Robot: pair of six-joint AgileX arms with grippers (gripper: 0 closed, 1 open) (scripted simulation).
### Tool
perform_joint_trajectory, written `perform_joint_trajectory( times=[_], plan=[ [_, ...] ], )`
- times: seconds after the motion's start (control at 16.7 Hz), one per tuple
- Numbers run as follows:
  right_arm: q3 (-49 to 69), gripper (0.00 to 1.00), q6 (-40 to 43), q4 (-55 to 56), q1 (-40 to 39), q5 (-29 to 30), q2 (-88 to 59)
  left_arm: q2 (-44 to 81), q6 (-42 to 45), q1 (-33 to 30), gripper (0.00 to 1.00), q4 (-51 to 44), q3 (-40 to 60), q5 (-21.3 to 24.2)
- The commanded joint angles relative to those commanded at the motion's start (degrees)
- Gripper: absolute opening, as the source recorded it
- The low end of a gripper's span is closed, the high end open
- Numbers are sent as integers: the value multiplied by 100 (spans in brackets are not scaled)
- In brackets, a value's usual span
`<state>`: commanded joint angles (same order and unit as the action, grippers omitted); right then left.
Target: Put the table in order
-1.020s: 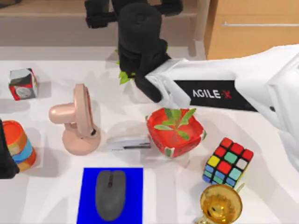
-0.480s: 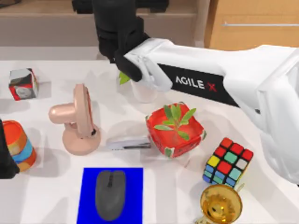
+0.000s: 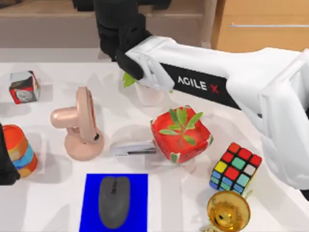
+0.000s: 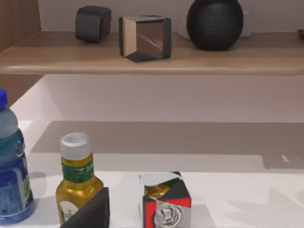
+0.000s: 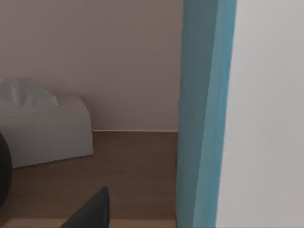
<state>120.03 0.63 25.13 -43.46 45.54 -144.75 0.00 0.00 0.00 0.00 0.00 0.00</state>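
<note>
Reaching over the table (image 3: 48,198), the right claw (image 3: 118,34) looks raised above the shelf.

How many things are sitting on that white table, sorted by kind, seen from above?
Potted plants: 2
Puzzle cubes: 2
Fan: 1
Stapler: 1
Mouse on its mat: 1
Gold trophy: 1
Striped cup: 1
Total: 9

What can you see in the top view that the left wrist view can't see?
Top view alone: a pink fan, a mouse on a blue mat, a red pot, a colour cube and the right arm reaching toward the back shelf. Left wrist view alone: a yellow bottle, a blue bottle and a black ball on the shelf. Both: the white table and the small red-and-silver cube.
</note>
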Motion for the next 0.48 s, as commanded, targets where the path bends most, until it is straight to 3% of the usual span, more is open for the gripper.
perform_joint_trajectory(
  times=[0.36,0.48],
  plan=[
    [256,100,1,-125,50,-49,-133,0,0,0,100,0,0,0],
    [256,85,1,-125,50,-49,-133,0,0,0,100,0,0,0]
  ],
)
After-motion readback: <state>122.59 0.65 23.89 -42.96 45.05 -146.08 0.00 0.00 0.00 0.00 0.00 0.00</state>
